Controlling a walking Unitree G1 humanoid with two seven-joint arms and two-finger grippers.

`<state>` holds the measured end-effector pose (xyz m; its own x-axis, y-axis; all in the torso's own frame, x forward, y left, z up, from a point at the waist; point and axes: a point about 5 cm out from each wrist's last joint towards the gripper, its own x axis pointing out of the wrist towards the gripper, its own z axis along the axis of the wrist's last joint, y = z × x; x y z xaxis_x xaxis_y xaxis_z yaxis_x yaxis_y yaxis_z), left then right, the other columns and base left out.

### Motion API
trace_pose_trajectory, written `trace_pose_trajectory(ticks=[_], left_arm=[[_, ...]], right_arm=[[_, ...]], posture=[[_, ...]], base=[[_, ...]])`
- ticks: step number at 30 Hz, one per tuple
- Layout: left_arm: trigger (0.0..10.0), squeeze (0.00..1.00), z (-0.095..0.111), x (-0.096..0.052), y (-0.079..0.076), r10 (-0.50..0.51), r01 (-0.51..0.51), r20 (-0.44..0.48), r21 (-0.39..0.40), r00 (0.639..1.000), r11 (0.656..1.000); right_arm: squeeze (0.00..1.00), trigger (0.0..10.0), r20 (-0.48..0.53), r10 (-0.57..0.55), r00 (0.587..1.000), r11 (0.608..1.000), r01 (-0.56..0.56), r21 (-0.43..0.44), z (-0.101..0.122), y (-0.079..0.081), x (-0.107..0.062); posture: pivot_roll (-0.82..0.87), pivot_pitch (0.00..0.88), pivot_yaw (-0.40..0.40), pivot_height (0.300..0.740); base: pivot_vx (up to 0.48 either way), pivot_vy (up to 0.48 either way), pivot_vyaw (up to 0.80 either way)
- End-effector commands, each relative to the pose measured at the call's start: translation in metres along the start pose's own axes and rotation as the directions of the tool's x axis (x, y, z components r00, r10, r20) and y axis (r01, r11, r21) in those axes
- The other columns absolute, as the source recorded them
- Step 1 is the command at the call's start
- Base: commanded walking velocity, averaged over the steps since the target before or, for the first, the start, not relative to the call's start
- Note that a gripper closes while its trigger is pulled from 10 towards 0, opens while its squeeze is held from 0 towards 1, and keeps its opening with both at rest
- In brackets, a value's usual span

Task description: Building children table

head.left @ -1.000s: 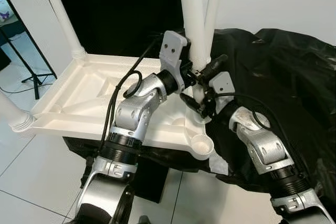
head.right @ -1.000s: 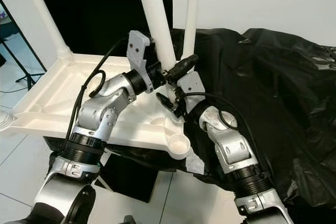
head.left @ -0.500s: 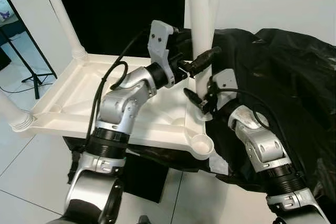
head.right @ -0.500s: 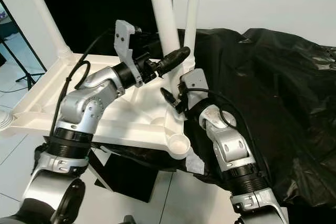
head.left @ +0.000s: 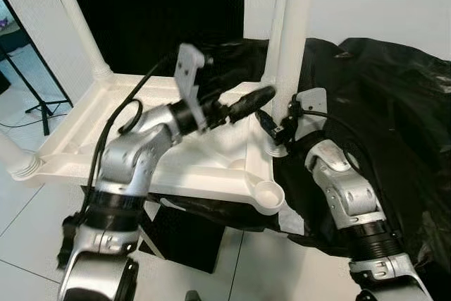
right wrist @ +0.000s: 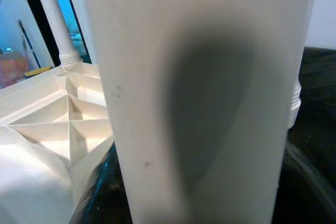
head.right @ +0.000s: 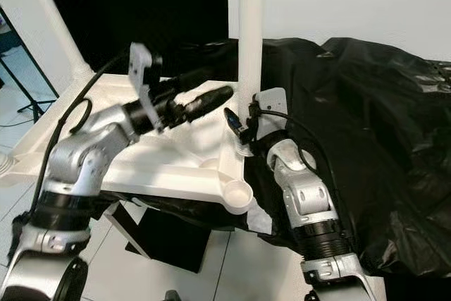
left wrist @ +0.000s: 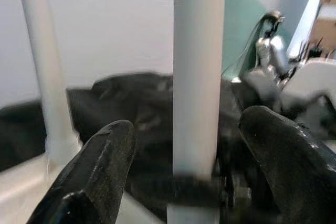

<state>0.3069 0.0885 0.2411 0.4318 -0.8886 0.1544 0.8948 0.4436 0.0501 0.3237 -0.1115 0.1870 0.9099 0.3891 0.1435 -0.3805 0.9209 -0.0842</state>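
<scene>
The white children's table (head.left: 127,128) lies upside down on a black-draped stand. Upright legs stand at its far left corner (head.left: 79,26), near left corner (head.left: 15,160) and far right corner (head.left: 277,26). Another white leg (head.left: 294,47) stands upright at the table's right rim. My right gripper (head.left: 278,130) is shut on its lower end, whose base shows below the fingers. In the right wrist view this leg (right wrist: 202,93) is very close. My left gripper (head.right: 222,81) hangs open over the tabletop, left of the leg and clear of it. The left wrist view has the leg (left wrist: 198,77) beyond the fingers (left wrist: 100,166).
The socket (head.left: 269,192) at the near right corner holds nothing. Black plastic sheeting (head.left: 394,111) covers the surface to the right. A dark doorway (head.left: 162,12) lies behind the table, and a tripod stand (head.left: 35,96) is on the tiled floor at the left.
My left gripper has let go of the leg and drawn back to the left. The leg has gone from tilted to upright. My right gripper has stayed at its lower end.
</scene>
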Motion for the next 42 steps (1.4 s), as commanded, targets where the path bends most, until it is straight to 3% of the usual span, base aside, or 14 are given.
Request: trace_pose_trajectory(ticks=[1,4,8,14,19,24,27,29,33,35,36,37,38,42], left_arm=[[10.0,0.00,0.001,-0.003,-0.004,-0.008,0.009,-0.013,0.058,1.000,0.998],[10.0,0.00,-0.011,-0.008,-0.007,0.007,-0.001,-0.071,0.089,0.997,0.996],[10.0,0.00,-0.030,-0.016,-0.016,0.031,-0.014,-0.125,0.131,0.992,0.991],[10.0,0.00,-0.045,-0.026,-0.025,0.006,0.024,-0.185,0.159,0.983,0.987],[10.0,0.00,-0.056,-0.035,-0.032,-0.035,0.082,-0.254,0.177,0.966,0.981],[10.0,0.00,-0.077,-0.052,-0.040,-0.081,0.181,-0.403,0.216,0.911,0.959],[10.0,0.00,-0.082,-0.055,-0.040,-0.077,0.200,-0.446,0.236,0.892,0.951],[10.0,0.00,-0.092,-0.061,-0.038,-0.069,0.232,-0.515,0.261,0.855,0.937],[10.0,0.00,-0.100,-0.065,-0.033,-0.027,0.238,-0.572,0.297,0.819,0.925],[10.0,0.00,-0.100,-0.065,-0.033,-0.027,0.238,-0.572,0.297,0.819,0.925],[10.0,0.00,-0.104,-0.067,-0.030,-0.006,0.250,-0.603,0.321,0.798,0.914],[10.0,0.00,-0.104,-0.067,-0.030,-0.006,0.250,-0.603,0.321,0.798,0.914],[10.0,0.00,-0.109,-0.067,-0.022,0.045,0.255,-0.638,0.370,0.769,0.893],[10.0,0.00,-0.110,-0.062,-0.012,0.113,0.198,-0.634,0.398,0.765,0.896]], right_arm=[[0.00,10.0,0.033,-0.004,0.999,1.000,0.003,0.009,0.004,0.004,-0.001],[0.00,10.0,0.079,-0.008,0.997,0.999,0.011,-0.046,0.005,0.009,-0.004],[0.00,10.0,0.061,0.047,0.997,0.999,-0.048,0.012,-0.001,0.021,-0.011],[0.00,10.0,0.062,0.042,0.997,0.998,-0.044,0.036,-0.004,0.026,-0.016],[0.00,10.0,0.060,0.011,0.998,0.999,-0.014,0.044,-0.005,0.022,-0.019],[0.00,10.0,0.049,-0.051,0.998,0.999,0.050,0.012,-0.009,0.004,-0.026],[0.00,10.0,0.046,-0.066,0.997,0.998,0.066,0.006,-0.009,-0.001,-0.028],[0.00,10.0,0.045,-0.083,0.996,0.997,0.084,-0.003,-0.009,-0.007,-0.031],[0.00,10.0,0.042,-0.090,0.995,0.996,0.090,-0.005,-0.009,-0.007,-0.032],[0.00,10.0,0.042,-0.090,0.995,0.996,0.090,-0.005,-0.009,-0.007,-0.032],[0.00,10.0,0.042,-0.091,0.995,0.996,0.091,-0.005,-0.009,-0.007,-0.031],[0.00,10.0,0.042,-0.091,0.995,0.996,0.091,-0.005,-0.009,-0.007,-0.031],[0.00,10.0,0.044,-0.091,0.995,0.996,0.092,-0.003,-0.009,-0.006,-0.031],[0.00,10.0,0.046,-0.095,0.994,0.995,0.095,-0.005,-0.008,-0.005,-0.030]], posture=[[0.03,0.000,0.013,0.740],[0.04,0.000,0.011,0.740],[0.04,0.000,0.006,0.740],[0.04,0.000,0.006,0.740],[0.04,0.000,0.003,0.740],[0.04,0.000,0.001,0.740],[0.04,0.000,0.002,0.740],[0.04,0.000,0.004,0.740],[0.04,0.000,0.008,0.740],[0.04,0.000,0.008,0.740],[0.03,0.000,0.009,0.740],[0.03,0.000,0.009,0.740],[0.03,0.000,0.010,0.740],[0.03,0.000,0.014,0.740]], base=[[0.000,0.000,0.00],[0.000,0.000,0.00],[0.000,0.000,0.00],[0.000,0.000,0.00],[0.000,0.000,0.00],[0.000,0.000,0.00],[0.000,0.000,0.00],[0.000,0.000,0.00],[0.000,0.000,0.00],[0.000,0.000,0.00],[0.000,0.000,0.00],[0.000,0.000,0.00],[0.000,0.000,0.00],[0.000,0.000,0.00]])
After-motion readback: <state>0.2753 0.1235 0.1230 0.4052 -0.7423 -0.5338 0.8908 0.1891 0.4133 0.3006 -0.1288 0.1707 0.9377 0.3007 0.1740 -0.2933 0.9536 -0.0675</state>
